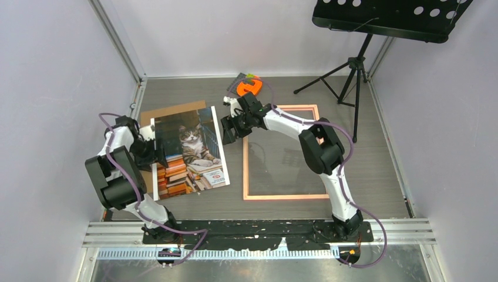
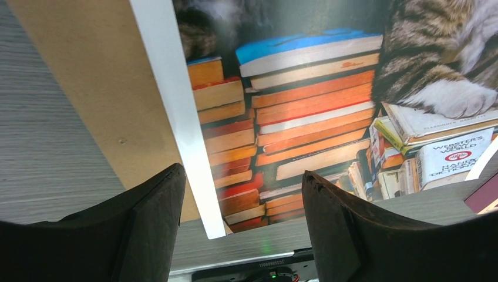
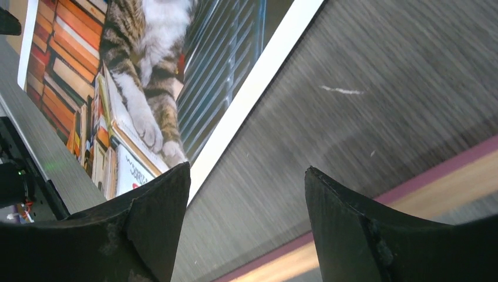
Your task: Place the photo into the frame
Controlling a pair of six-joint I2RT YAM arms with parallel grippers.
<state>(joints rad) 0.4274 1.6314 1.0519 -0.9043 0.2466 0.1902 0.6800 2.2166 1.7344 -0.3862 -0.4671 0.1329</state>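
The left claw [image 2: 242, 176] is seen spread, with nothing between its fingers. Directly beneath it lies the white-bordered edge of the photo [image 1: 188, 150], which rests flat and partly over a brown backing board [image 1: 173, 110] that shows just outward of that edge. The right claw [image 3: 248, 170] is likewise spread and empty. It is held over bare counter [image 3: 352, 88], with the photo's opposite border just to one side of it and a pink rail of the frame [image 1: 245, 170] just to the other. The frame is laid flat on the counter, beside the photo and apart from it, its opening unfilled.

The step in hand is judged to be the pickup of the print. A thin sheet lying flat is not easily pinched from above, so one finger should be slid under the border and the claw closed gently, so that the paper is not creased. Both sides should be raised together — otherwise sagging or a dragged corner may be expected — and the sheet should be kept level on its way to the frame.
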